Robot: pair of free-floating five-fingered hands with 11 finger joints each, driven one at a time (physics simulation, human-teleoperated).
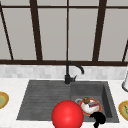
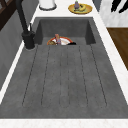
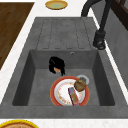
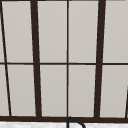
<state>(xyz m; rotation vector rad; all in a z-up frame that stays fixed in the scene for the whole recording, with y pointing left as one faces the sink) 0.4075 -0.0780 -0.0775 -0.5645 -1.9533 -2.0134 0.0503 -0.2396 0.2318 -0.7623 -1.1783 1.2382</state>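
Matte black human-shaped hand (image 3: 56, 64), plain, unmarked fingers (image 3: 61, 71).

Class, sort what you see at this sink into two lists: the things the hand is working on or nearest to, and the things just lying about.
In hand or nearest:
right hand in the sink basin
plate
round brown item on the plate

Lying about:
red ball
faucet
yellow plate on the counter
window
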